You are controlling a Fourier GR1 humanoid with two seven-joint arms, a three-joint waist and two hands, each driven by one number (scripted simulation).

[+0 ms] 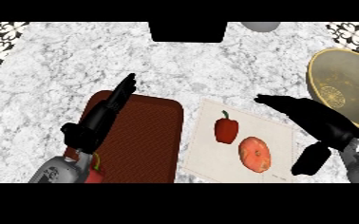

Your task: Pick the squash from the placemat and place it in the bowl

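A round orange squash (254,154) lies on the pale placemat (210,161), near its front right part. Beside it, to the left and a little farther back, lies a red bell pepper (226,128). The yellowish bowl (324,78) stands at the right edge of the counter, partly cut off by the view. My right hand (317,119) hovers open just right of the pale mat, fingers pointing left and thumb down, between squash and bowl and touching neither. My left hand (99,119) rests open over the dark red mat (144,137), fingers straight and pointing away.
A small red item with a green stem (96,171) peeks out beside my left forearm on the dark red mat. A black block (188,31) and a grey round object (261,26) sit at the counter's far edge. Marbled counter (210,71) lies bare between them and the mats.
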